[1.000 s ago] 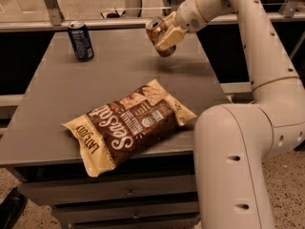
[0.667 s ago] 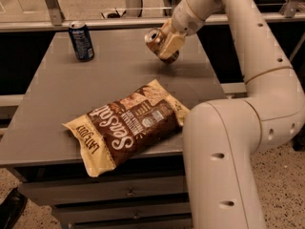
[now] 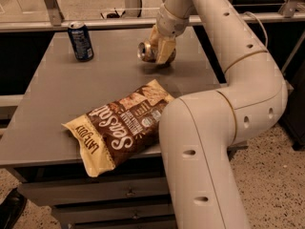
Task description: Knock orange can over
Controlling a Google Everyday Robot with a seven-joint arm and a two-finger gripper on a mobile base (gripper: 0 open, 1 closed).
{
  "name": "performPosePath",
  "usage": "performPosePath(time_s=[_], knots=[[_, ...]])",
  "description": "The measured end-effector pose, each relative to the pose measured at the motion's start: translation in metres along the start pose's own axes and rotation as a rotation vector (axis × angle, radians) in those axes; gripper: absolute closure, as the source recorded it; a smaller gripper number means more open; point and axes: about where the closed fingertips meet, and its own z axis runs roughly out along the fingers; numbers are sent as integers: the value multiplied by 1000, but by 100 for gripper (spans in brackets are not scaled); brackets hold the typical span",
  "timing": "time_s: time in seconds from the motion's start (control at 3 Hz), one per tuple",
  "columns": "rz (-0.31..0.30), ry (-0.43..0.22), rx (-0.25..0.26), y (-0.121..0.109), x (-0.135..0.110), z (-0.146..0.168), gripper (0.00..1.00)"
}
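Observation:
The orange can (image 3: 146, 51) lies tipped on its side near the back middle of the grey table (image 3: 52, 109), its silver top facing left. My gripper (image 3: 161, 49) comes down from the upper arm and is opening around the orange can, its pale fingers (image 3: 163, 46) on either side of the can's body. The can is at or just above the table surface; I cannot tell whether it touches.
A dark blue can (image 3: 80, 41) stands upright at the back left. A brown and cream chip bag (image 3: 121, 125) lies near the front edge. My arm's large white links (image 3: 205, 128) fill the right side. Railing runs behind the table.
The gripper has moved down and left with the orange can. The can has gone from tilted in the air to lying sideways close to the table.

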Motion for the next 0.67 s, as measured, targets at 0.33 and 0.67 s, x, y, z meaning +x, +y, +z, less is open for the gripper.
performPosePath(time_s=[0.33,0.67], knots=[[-89,35,-36,0,-9,7,51],[-154,52,-67,3,-14,11,28]])
